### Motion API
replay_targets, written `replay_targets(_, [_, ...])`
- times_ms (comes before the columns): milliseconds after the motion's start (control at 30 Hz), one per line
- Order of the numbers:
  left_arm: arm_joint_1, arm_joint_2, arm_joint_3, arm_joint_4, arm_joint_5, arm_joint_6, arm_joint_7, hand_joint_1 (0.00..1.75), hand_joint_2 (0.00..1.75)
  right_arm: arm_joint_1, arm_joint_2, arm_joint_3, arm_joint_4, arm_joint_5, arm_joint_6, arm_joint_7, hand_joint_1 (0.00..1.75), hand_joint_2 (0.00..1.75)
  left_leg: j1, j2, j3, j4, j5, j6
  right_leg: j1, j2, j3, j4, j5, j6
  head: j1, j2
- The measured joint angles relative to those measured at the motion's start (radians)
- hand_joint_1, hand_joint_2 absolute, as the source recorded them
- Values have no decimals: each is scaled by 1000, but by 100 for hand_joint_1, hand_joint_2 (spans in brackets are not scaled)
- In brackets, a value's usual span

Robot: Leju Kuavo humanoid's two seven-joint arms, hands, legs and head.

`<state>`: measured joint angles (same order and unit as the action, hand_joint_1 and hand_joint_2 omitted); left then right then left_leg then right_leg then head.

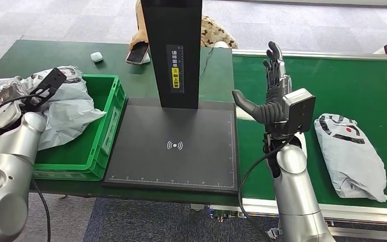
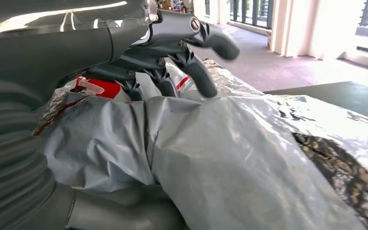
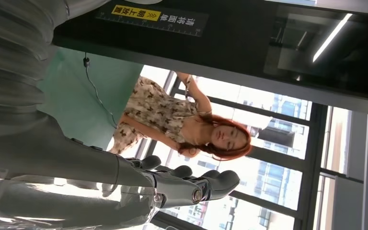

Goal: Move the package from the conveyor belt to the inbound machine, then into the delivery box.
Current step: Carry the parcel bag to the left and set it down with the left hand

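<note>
Package on belt: a grey package (image 1: 350, 154) with black print lies flat on the green conveyor belt (image 1: 332, 80), just to the right of the right hand and apart from its fingers.
Right hand: the right hand (image 1: 274, 98) stands upright above the belt's near left edge, fingers straight and spread, thumb stuck out toward the machine; it holds nothing.
Left hand: the left hand (image 1: 43, 91) hangs over the bagged parcels (image 1: 68, 108) heaped in the green delivery box (image 1: 106, 126). In the left wrist view its dark fingers (image 2: 199, 72) arch apart over the crumpled grey plastic (image 2: 220, 158); whether they touch it cannot be told.
Inbound machine: a black flat scanning plate (image 1: 176, 146) with a black upright column (image 1: 171, 50) sits between the box and the belt.
In the way: the column and the plate's raised edge stand between the right hand and the box.
Beyond: a phone (image 1: 137, 52) and a small white case (image 1: 97, 57) lie on the green table (image 1: 40, 55); a person in a patterned dress (image 3: 163, 115) stands behind it.
</note>
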<state>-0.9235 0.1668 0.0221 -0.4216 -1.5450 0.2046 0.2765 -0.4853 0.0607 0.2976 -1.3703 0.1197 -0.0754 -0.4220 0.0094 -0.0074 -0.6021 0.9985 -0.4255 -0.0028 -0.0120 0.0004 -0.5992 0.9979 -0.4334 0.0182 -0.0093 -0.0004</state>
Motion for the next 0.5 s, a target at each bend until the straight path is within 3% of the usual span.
replay_targets(233, [-6,-28,20,2,59,63,-97,0,175,10,0,-2,-2,8,-14,0,0,175,0,0,0,0,0,0,0,0,0,0,0,0,0,0])
replay_targets(433, [44,-89,59,-76,252,150,-298,0,175,45,0,-18,-25,34,-32,0,0,175,-1,0,0,0,0,0,-1,0,0,0,0,0,0,0])
replay_targets(500, [99,-117,58,-157,352,154,-356,0,87,62,0,-29,-37,46,-35,-2,0,175,-1,0,0,0,-1,0,-1,1,0,0,0,0,0,0])
